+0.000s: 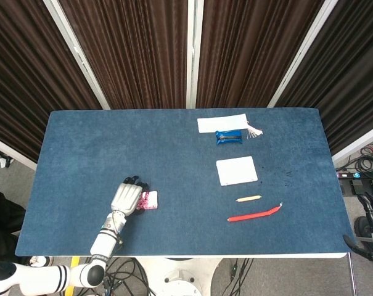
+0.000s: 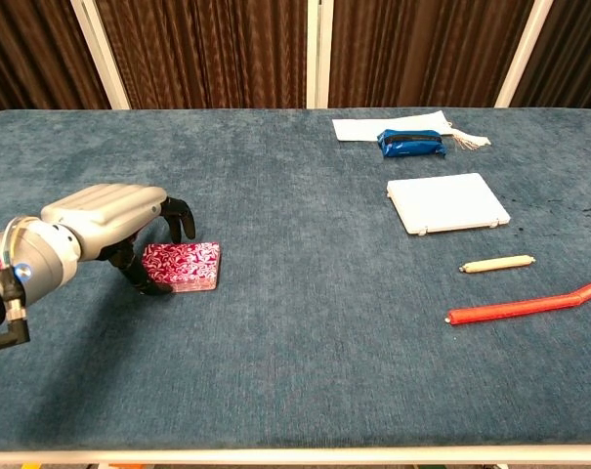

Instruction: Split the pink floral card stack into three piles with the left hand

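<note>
The pink floral card stack (image 1: 150, 201) (image 2: 185, 266) lies flat on the blue table (image 1: 174, 148) near its front left. My left hand (image 1: 127, 197) (image 2: 107, 219) arches over the stack's left side. Its dark fingers (image 2: 178, 217) curl down close to the stack's far edge, and the thumb (image 2: 142, 280) sits by the near left corner. The stack rests on the cloth, not lifted, and I cannot tell if the fingertips touch it. My right hand shows at the right edge of the head view.
At the back right lie a white paper strip (image 1: 221, 124) (image 2: 373, 128) and a blue pouch (image 1: 229, 137) (image 2: 410, 143). A white flat case (image 1: 237, 171) (image 2: 446, 202), a beige stick (image 1: 248, 198) (image 2: 496, 263) and a red stick (image 1: 254, 214) (image 2: 525, 305) lie on the right.
</note>
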You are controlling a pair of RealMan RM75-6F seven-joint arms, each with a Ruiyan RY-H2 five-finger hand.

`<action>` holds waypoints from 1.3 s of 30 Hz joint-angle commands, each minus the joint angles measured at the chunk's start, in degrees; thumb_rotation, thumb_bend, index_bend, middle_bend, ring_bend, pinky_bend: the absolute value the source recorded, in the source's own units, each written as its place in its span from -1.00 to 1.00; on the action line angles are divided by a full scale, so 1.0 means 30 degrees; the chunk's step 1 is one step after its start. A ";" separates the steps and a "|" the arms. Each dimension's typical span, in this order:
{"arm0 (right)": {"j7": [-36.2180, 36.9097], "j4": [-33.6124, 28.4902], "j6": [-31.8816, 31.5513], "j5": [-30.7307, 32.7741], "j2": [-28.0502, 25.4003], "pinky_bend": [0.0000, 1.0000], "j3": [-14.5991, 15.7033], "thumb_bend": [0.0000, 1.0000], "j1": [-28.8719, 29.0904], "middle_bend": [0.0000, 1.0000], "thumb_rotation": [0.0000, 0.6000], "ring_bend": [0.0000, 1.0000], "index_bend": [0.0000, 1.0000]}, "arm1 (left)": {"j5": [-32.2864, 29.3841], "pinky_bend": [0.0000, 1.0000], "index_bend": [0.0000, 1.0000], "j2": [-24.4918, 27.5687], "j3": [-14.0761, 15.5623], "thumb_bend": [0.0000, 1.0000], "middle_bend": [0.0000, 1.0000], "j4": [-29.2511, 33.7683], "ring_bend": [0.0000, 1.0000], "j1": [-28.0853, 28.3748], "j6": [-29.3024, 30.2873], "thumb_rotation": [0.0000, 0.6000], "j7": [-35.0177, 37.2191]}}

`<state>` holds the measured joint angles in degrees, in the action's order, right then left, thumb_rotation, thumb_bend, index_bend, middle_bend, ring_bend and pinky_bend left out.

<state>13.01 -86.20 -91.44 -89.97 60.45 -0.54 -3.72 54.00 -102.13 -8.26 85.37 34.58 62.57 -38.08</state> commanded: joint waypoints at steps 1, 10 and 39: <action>0.0005 0.0021 0.0023 0.0011 0.0015 -1.00 -0.0001 -0.78 0.0008 -1.00 1.00 -1.00 -1.00 | 0.0114 -0.66 -0.32 0.0027 0.0017 -0.64 -0.29 -0.0022 -0.76 0.0034 -0.0002 1.00 0.0194; 0.0052 0.0036 0.0081 0.0098 0.0002 -1.00 -0.0031 -0.78 0.0017 -1.00 1.00 -1.00 -1.00 | 0.0441 -0.66 -0.27 -0.0031 0.0110 -0.61 -0.25 -0.0322 -0.71 0.0059 0.0051 1.00 0.0820; -0.0141 -0.0074 0.0223 0.0226 0.0032 -1.00 -0.0045 -0.78 0.0022 -1.00 1.00 -1.00 -1.00 | 0.1729 -0.66 -0.17 0.0504 0.0288 -0.54 -0.15 -0.0529 -0.65 -0.0459 -0.0119 1.00 0.3872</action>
<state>12.60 -86.42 -90.77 -89.29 60.55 -0.67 -3.66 59.20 -100.63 -7.40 83.77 33.22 62.24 -26.48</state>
